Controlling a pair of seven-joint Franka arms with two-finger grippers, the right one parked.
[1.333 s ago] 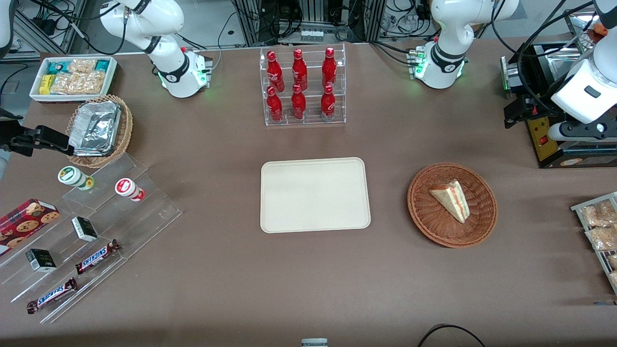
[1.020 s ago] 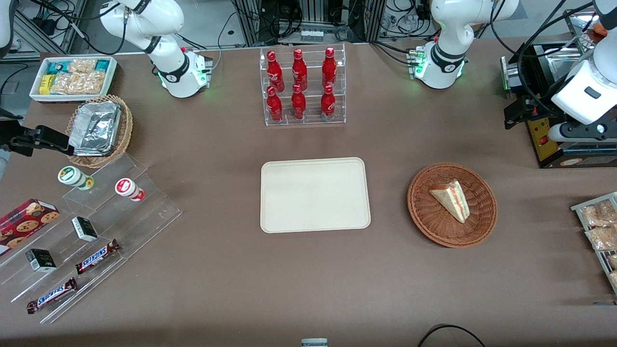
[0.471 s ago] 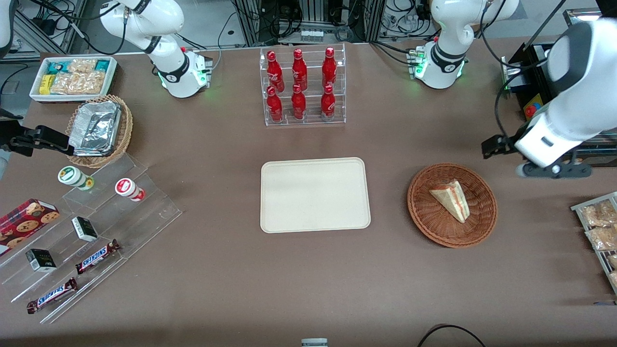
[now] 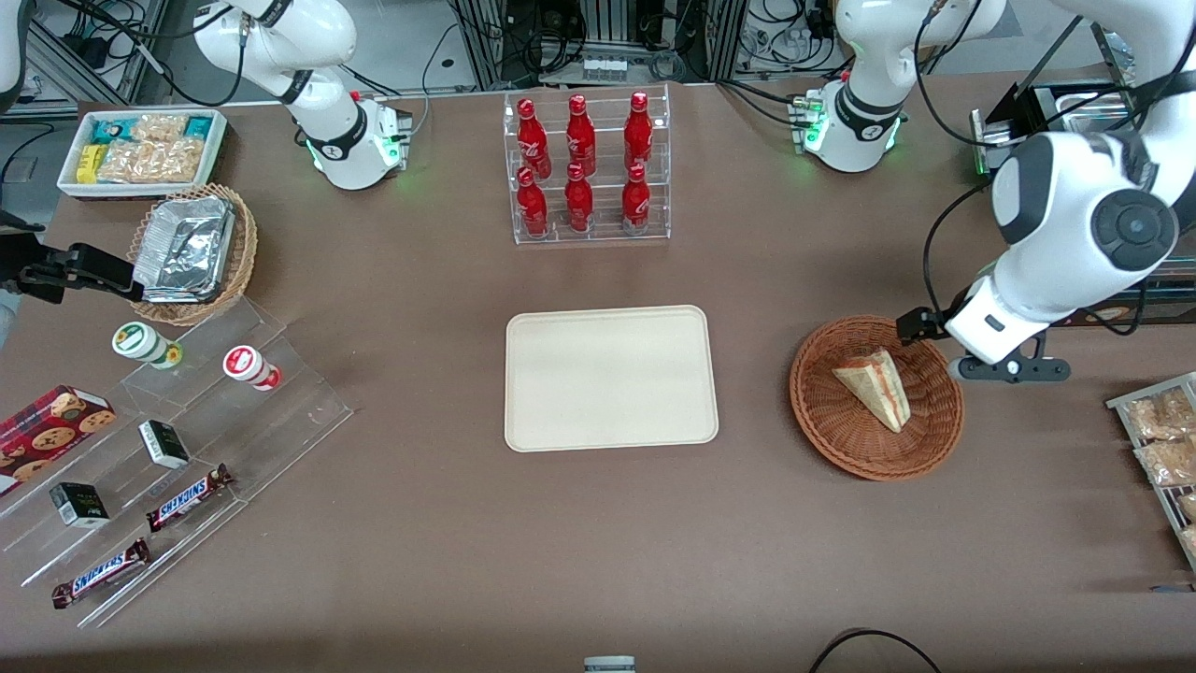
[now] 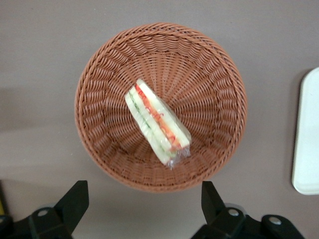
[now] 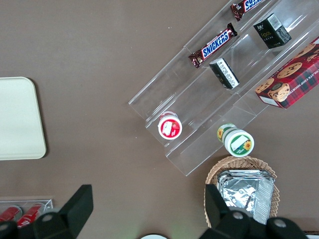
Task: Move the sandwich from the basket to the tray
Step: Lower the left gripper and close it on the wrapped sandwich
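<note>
Sandwich lying in the basket, wrapped in clear film, red and green filling along its cut edge. Basket standing on the brown table toward the working arm's end, well apart from the cream tray at the middle of the table. Tray bare, just one side of it caught by the left wrist camera.

Hand hovering above the basket's rim, clear of the sandwich, fingers spread wide and gripping nothing.

Near the table's edge farthest from the front camera, a clear rack with six red bottles, white script on them too small to read. Toward the parked arm's end, a clear stepped stand carrying two bars marked SNICKERS, small dark boxes, a red-lidded cup and a green-lidded cup, plus a red cookie box with chocolate-chip cookies pictured. Beside the stand, a lighter wicker basket with foil trays.
</note>
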